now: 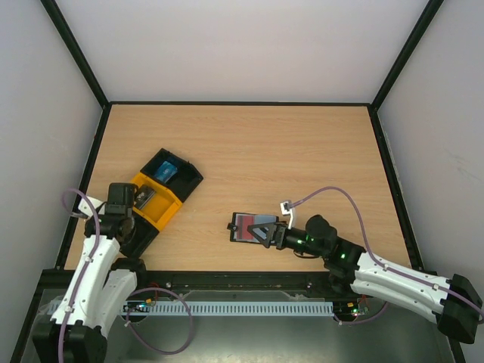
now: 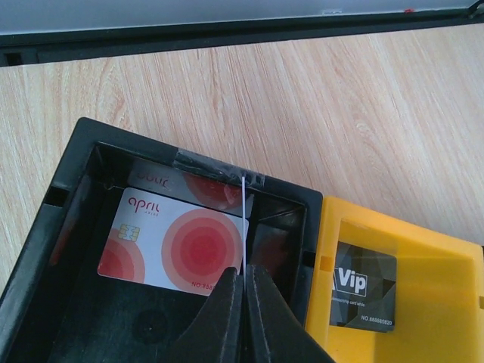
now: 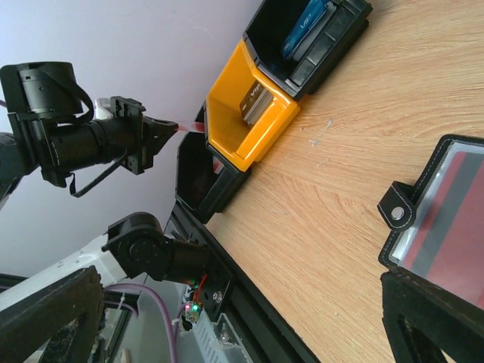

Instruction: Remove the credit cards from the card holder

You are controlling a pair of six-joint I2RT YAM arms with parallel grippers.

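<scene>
Three open trays are placed in a row at the left of the wooden table, running from lower left to upper right in the top view. The nearest black tray is seen in the left wrist view, and a white card with red circles is lying flat on its floor. The orange tray is joined to it on the right, and a black Vip card is contained in it. In the farthest black tray, at the upper left of the top view, a blue card is leaning.

The left gripper is held above the nearest black tray. Its fingers are pressed together, and a thin card is pinched between them. This card is seen only edge-on as a pale line in the left wrist view, and as a pink-red strip at the fingertips in the right wrist view.

The card holder is lying open on the table, a little below the centre of the top view and well apart from the trays. Behind its translucent pocket a red card is visible, and a snap tab is seen at its edge. The right gripper is positioned over the right part of the holder with its fingers spread wide. The fingers are not touching the holder.
</scene>
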